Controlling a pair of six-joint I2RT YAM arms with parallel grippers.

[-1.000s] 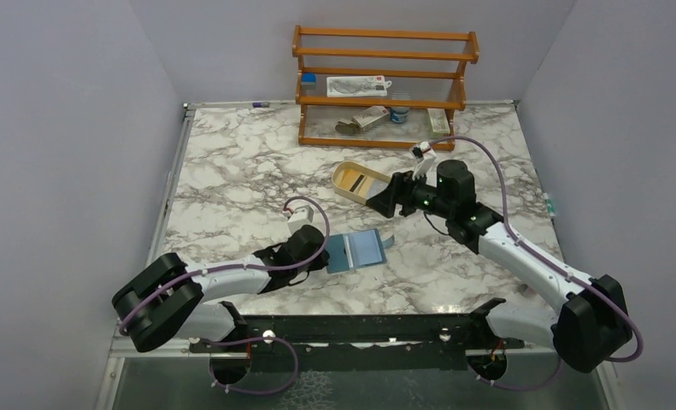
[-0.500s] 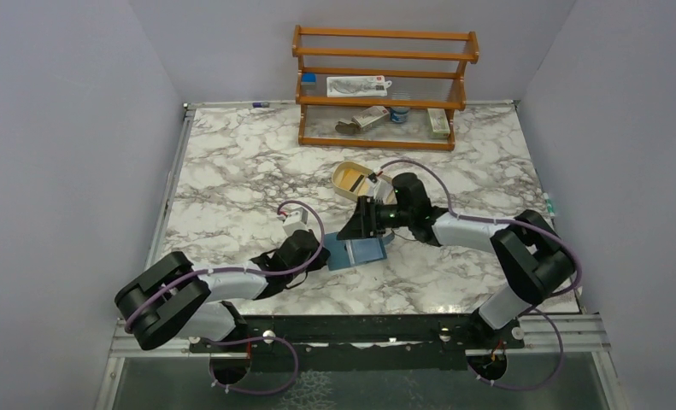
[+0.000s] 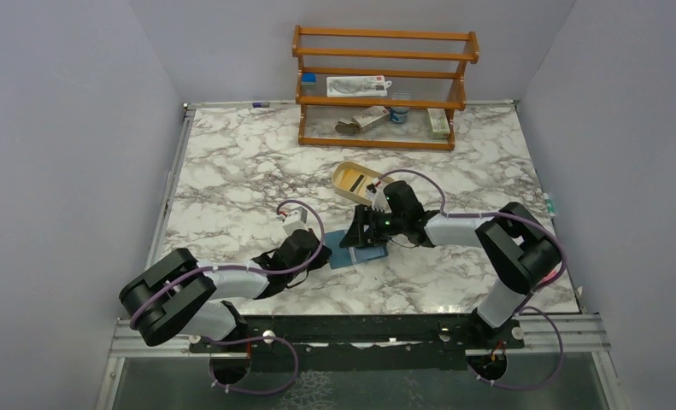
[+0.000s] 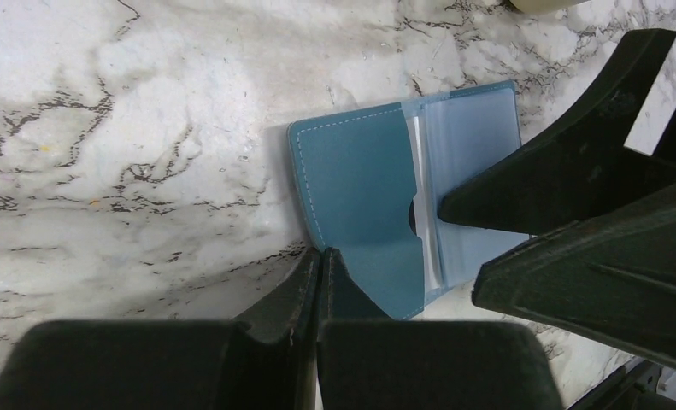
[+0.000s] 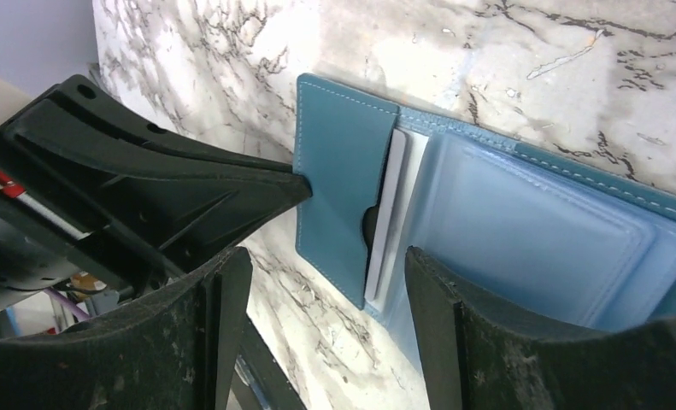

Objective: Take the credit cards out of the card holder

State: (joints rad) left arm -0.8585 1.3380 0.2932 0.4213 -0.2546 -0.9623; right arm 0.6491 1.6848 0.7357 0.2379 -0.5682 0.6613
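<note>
Top external: marble table [image 3: 232, 184]; grey walls [image 3: 69, 128]

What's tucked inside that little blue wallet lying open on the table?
In the card holder, pale edges of the credit cards peek from under the teal pocket flap. Their faces, and how many there are, stay covered by the flap.

Matt stitched teal leather-look card holder [image 4: 360, 213] lies on glossy veined marble-look table [image 4: 146, 111].

the credit cards [image 5: 387, 224] stay mostly hidden inside the card holder [image 5: 343, 196].
</note>
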